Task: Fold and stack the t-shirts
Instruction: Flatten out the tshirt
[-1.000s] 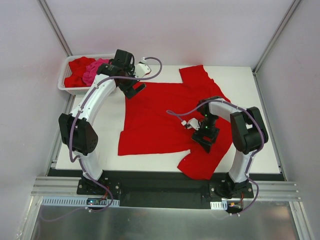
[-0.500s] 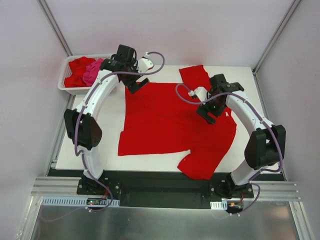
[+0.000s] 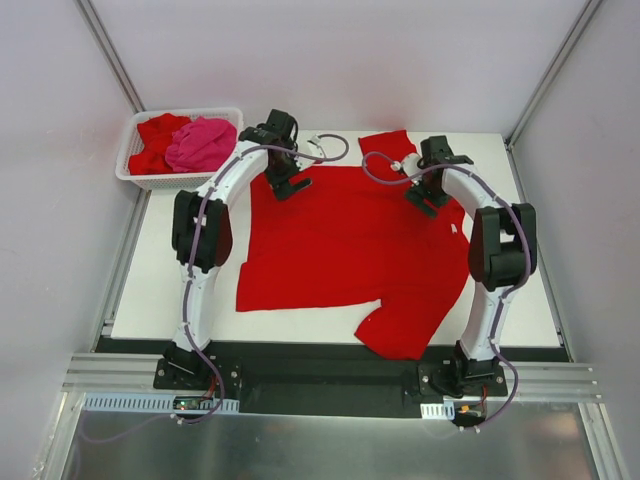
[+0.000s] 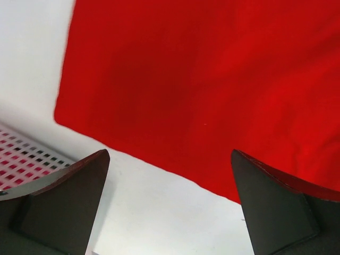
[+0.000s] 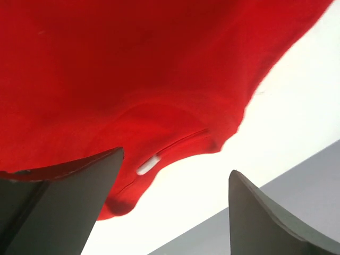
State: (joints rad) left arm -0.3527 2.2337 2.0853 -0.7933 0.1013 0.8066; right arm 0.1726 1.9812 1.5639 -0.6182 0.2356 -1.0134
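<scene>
Near edge: one bright red soft-cloth t-shirt (image 3: 340, 250) lies spread flat on the white flat table (image 3: 530, 290), turned sideways with its hem to the left and its collar to the right. Its near sleeve (image 3: 400, 335) appears to hang slightly over the near table edge. The body looks smooth enough to fold as it lies.

Middle to far: both arms reach over the shirt's far long edge.
- The left gripper (image 3: 290, 187) hovers above the far-left hem corner. Its fingers (image 4: 69, 202) stand wide apart with nothing between them. The wrist view shows the corner of the cloth and bare table just below.
- The right gripper (image 3: 425, 198) hovers at the shoulder, just near of the far sleeve (image 3: 388, 147). Its fingers (image 5: 64, 191) are also spread and hold nothing. The collar and its white collar label (image 5: 149, 163) lie under the gap.

Judgement: the grippers sit at the two ends of the same edge so that both can pinch it together and carry it over in one lengthwise fold. No grasp made yet; no fold started.

Far left: a white plastic lattice basket (image 3: 125, 165) holds a hot pink t-shirt (image 3: 205, 143) bunched on top, with a crumpled red t-shirt (image 3: 155, 140) beside it. These are still waiting, and no stack exists so far.
</scene>
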